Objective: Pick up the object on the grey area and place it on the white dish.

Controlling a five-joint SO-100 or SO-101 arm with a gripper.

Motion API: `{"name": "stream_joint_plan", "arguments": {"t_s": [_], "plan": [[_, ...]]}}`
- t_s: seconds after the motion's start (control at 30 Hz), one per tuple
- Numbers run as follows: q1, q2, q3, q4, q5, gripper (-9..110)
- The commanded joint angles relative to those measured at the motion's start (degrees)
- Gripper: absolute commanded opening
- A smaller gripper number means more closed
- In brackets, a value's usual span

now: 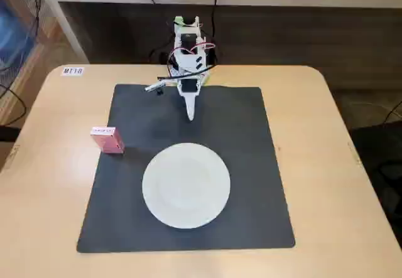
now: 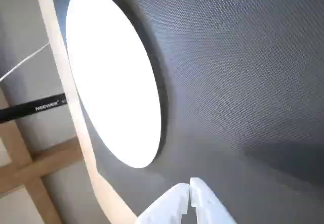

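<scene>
A small pink rectangular box with a pale label on top (image 1: pixel 107 139) stands at about nine o'clock in the fixed view. It sits right on the left edge of the big dark grey square mat (image 1: pixel 251 140), partly on the mat and partly on the light wooden bench (image 1: pixel 50 190). It looks like it was put out in the open so the arm can reach it with nothing in the way.

The round plain white plate (image 1: pixel 186 184) lies flat near the middle of the mat, a little toward six o'clock. It is empty, so the box can go anywhere on it. The box and the plate are apart, not touching.

The white end effector (image 1: pixel 191 116) hangs at twelve o'clock from the plate, over the back part of the mat, pointing down. In the wrist view its two white fingers (image 2: pixel 174 204) are pressed together at the tips, with nothing between them. It will likely need to spread them before it can grab the box, which is well off to its side.

The box label has writing, but it is too small to read. A white tag (image 1: pixel 72 71) at the bench's back left corner reads something like "MT18". In the wrist view a black bar (image 2: pixel 30 108) under the bench edge says "NEEWER".
</scene>
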Motion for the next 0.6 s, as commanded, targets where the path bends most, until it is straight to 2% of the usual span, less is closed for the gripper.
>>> {"name": "stream_joint_plan", "arguments": {"t_s": [0.0, 0.33, 0.57], "plan": [[0.62, -1.32, 0.09, -12.66, -13.62, 0], [0.62, -7.82, -3.43, -14.33, -14.5, 0], [0.97, -33.75, -33.4, -12.3, -18.54, 0]]}}
